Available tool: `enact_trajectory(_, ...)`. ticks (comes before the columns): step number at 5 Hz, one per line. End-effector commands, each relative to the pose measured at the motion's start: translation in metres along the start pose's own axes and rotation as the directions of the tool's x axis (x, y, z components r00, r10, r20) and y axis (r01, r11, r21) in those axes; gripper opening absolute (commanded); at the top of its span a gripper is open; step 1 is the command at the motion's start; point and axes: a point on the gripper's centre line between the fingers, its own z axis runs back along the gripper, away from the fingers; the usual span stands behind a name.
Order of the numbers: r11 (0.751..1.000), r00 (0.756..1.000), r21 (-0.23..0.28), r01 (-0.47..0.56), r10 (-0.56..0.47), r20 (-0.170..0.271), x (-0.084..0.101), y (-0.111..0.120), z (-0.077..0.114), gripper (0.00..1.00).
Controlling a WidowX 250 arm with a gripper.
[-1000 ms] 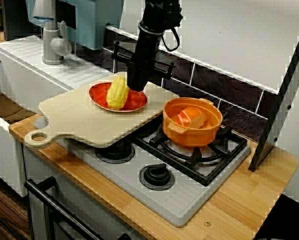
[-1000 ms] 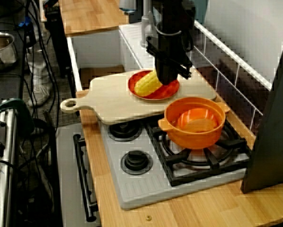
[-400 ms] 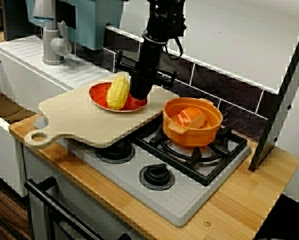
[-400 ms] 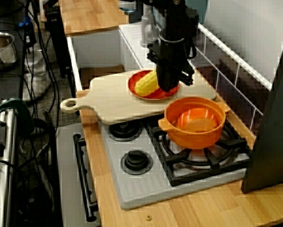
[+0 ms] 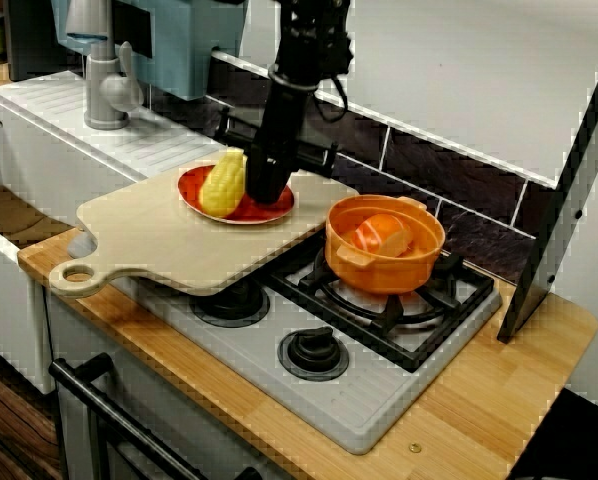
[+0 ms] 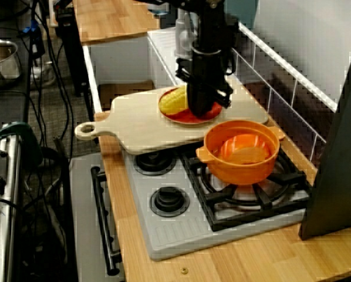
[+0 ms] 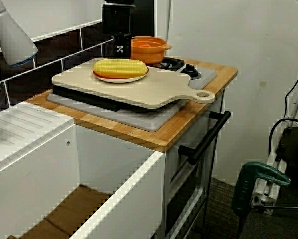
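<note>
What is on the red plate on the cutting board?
A yellow corn cob lies on the red plate, and the gripper hangs low over the plate close beside it. Its own body hides the jaws, so contact with cob or plate cannot be told.

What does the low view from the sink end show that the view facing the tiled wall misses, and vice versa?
Only the low view: the corn cob lying full length across the red plate, and a green tool near the floor. Only the wall-facing view: the orange-and-white food inside the orange pot. Both: the gripper close beside the cob over the plate, and the wooden cutting board lying over the stove. Neither shows whether the gripper is open.
</note>
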Motion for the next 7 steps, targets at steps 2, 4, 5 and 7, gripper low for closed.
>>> enact_trajectory(2, 0.999, 0.998, -0.034, -0.025, 0.027, 0.057, -0.004, 0.022, 0.022, 0.00)
enact_trajectory(4, 0.999, 0.998, -0.034, -0.019, 0.021, 0.053, -0.004, 0.024, 0.022, 0.00)
enact_trajectory(5, 0.999, 0.999, -0.037, -0.019, 0.021, 0.046, -0.002, 0.025, 0.021, 0.00)
enact_trajectory(7, 0.999, 0.998, -0.041, -0.036, 0.038, 0.046, 0.000, 0.031, 0.022, 0.00)
